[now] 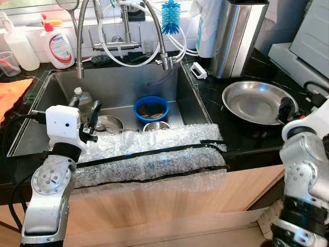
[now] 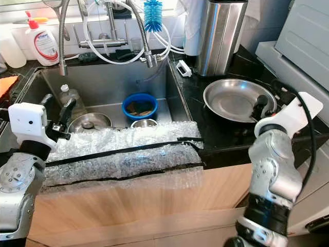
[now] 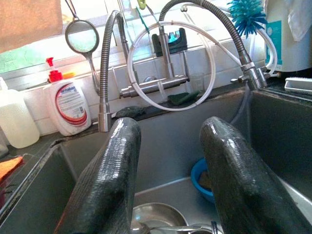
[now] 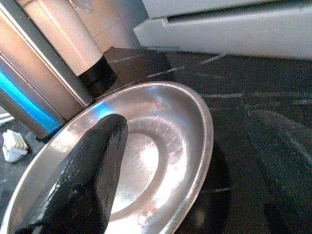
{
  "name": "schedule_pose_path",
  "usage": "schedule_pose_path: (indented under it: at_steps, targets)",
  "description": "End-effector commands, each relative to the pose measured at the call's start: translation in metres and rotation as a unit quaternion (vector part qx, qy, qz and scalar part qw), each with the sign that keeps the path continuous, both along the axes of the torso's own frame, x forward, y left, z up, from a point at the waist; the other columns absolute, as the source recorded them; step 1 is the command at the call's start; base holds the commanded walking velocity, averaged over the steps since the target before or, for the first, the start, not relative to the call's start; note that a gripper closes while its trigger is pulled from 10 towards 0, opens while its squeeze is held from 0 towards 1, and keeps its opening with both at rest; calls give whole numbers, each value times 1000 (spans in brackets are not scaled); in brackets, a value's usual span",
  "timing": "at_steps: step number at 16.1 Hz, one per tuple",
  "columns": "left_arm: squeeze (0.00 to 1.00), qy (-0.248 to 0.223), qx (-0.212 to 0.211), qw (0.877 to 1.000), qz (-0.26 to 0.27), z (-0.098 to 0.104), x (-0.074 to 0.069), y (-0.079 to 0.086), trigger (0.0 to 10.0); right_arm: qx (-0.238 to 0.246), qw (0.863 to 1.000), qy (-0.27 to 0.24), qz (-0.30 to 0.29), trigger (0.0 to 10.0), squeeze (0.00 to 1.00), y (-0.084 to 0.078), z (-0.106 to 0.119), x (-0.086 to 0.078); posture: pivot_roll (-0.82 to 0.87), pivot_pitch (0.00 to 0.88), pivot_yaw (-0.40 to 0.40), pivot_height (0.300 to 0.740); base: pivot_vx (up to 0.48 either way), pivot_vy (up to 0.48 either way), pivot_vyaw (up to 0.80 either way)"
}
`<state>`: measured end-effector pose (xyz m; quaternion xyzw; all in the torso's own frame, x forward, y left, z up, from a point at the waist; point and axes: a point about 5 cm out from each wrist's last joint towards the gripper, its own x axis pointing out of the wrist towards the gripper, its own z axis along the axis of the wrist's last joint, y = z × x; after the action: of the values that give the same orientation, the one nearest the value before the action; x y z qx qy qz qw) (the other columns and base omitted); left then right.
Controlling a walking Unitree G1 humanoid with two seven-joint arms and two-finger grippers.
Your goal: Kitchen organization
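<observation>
Nearest us, crinkly bubble wrap crossed by black tape covers the sink's front edge. Our left pincer hovers released above the steel sink, empty. Our right pincer, fingers spread, straddles the near rim of the round steel pan on the dark surface. In the sink lie a blue bowl with something brownish we can't make out, two steel bowls partly hidden by the wrap, and a clear bottle. Farther back stands a soap bottle.
</observation>
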<state>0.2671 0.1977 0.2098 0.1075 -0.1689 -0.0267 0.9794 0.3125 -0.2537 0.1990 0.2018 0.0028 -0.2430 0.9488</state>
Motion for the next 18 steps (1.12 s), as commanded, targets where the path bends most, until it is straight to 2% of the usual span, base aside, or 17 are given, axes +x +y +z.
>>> schedule_pose_path:
  at_steps: [1,8,11,14,18]
  targets:
    - [0,4,4,1000,0,-1,-1,1,10000,24,1000,7,0,10000,0,1,-2,2,-69,24,10,740,0,0,0]
    - [0,7,2,1000,1,-3,-1,0,10000,32,999,34,-25,10000,0,-5,-6,7,-67,27,4,740,0,0,0]
    - [0,7,3,1000,1,-3,-1,0,10000,20,999,49,-14,10000,0,-2,-10,10,-67,28,5,740,0,0,0]
    - [0,5,4,1000,3,-2,-1,1,10000,26,998,54,25,10000,0,12,-14,18,-65,31,5,740,0,0,0]
    - [0,5,14,1000,2,-2,-1,0,10000,16,997,61,47,10000,0,18,-17,22,-65,35,5,740,0,0,0]
